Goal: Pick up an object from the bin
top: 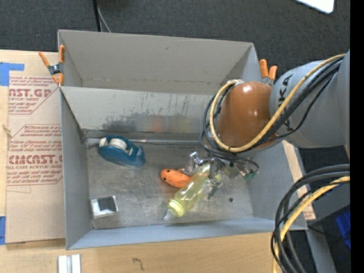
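Where the grey metal bin (153,67) slopes down on its left, a small flat square thing (104,206), silvery with a dark face, lies near the front-left corner of the floor. Behind it and a little to the right, close to the back wall, sits a blue tape dispenser (120,151) with a pale roll in it, well apart from the square. Toward the middle of the floor lies a small orange thing (174,178), rounded, its kind too small to tell. Just beside it on the right a pale yellow-green see-through bottle (186,197) lies tilted, its lower end toward the front wall and its upper end running up under the robot's metal jaws. The jaws are low over that upper end, right of the orange thing; whether they are released or clenched on the bottle I cannot tell. Above them is the wrist's orange cover (243,115), ringed by yellow and black cables, and the grey arm (318,107) reaches in over the bin's right wall.
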Robot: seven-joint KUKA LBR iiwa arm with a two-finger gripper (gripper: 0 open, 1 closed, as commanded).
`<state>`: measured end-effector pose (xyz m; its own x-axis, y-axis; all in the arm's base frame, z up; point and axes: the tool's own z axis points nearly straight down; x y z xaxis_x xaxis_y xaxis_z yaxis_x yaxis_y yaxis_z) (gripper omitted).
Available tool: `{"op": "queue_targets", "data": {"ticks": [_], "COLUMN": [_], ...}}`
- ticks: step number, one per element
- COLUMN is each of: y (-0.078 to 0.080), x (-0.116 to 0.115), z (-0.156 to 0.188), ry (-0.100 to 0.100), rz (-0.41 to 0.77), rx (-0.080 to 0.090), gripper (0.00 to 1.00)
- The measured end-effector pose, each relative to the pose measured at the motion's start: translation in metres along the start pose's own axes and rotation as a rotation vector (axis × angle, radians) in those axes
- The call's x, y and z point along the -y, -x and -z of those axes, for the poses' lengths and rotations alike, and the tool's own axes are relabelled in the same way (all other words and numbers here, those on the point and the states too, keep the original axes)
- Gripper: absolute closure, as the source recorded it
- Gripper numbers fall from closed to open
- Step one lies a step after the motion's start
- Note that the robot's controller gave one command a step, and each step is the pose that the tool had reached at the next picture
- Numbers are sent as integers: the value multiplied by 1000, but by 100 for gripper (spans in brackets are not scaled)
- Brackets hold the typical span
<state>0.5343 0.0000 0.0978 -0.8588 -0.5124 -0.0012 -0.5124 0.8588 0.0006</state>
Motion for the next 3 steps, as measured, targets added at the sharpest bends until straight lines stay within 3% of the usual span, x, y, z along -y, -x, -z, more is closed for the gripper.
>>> {"op": "queue_targets", "data": {"ticks": [3], "y": [0], "x": [0], "z": [36], "ry": [1], "rz": [0], "rx": [-2], "gripper": [100]}}
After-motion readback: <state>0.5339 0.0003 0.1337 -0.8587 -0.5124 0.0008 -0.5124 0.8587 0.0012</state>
